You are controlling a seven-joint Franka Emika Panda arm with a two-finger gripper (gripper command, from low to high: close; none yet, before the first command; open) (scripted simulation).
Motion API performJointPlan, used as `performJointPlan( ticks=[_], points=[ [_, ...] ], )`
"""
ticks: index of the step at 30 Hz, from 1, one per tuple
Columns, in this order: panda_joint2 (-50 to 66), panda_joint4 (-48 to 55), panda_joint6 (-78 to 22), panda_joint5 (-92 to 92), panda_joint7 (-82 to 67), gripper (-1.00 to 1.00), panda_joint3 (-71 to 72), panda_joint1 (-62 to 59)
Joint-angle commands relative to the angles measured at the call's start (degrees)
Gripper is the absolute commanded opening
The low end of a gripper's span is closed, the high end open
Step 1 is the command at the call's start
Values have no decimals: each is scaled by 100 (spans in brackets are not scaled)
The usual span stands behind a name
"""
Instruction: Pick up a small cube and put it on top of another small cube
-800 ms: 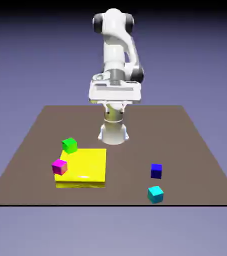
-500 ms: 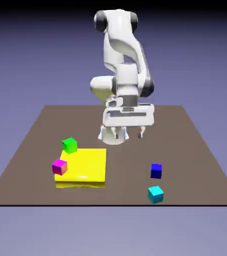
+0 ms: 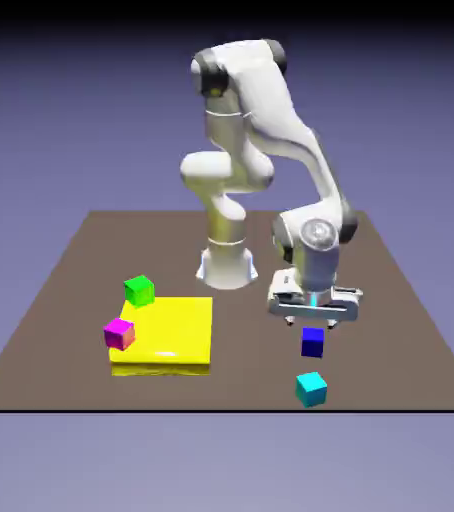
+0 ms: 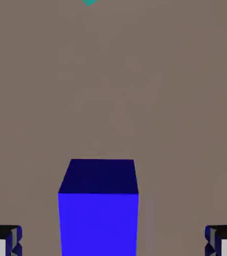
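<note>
- Exterior view: blue cube (image 3: pixel 313 343) at six o'clock from gripper (image 3: pixel 312 323), fingers apart.
- Cyan cube (image 3: pixel 311 389): blue cube's six o'clock, near table (image 3: pixel 251 385) edge.
- Open room: nine o'clock, toward yellow block (image 3: pixel 166 330).

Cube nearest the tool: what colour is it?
The cube is dark blue, clearest in the hand view.

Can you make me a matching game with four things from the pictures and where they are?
1. dark blue cube
2. cyan cube
3. green cube
4. gripper

A. at the yellow block's back corner, toward the robot's base
B. open, its fingertips wide apart
C. in the hand view, big and between the fingertips' sides
D. in the hand view, just a bit at the top edge

Right pairs: 1-C, 2-D, 3-A, 4-B
</note>
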Motion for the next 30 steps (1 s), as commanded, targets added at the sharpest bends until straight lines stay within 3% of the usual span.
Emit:
performJointPlan(
  ticks=[1,5,6,13,30],
  points=[
    [207,-27,229,-84,52,0,-81,85],
    [949,-125,1048,-386,239,0,-369,389],
    [950,-125,1048,-386,239,-100,-369,389],
    [0,0,0,0,0,-100,0,0],
    [-3084,-1730,-120,539,2860,-100,-3530,-1946]
  ],
)
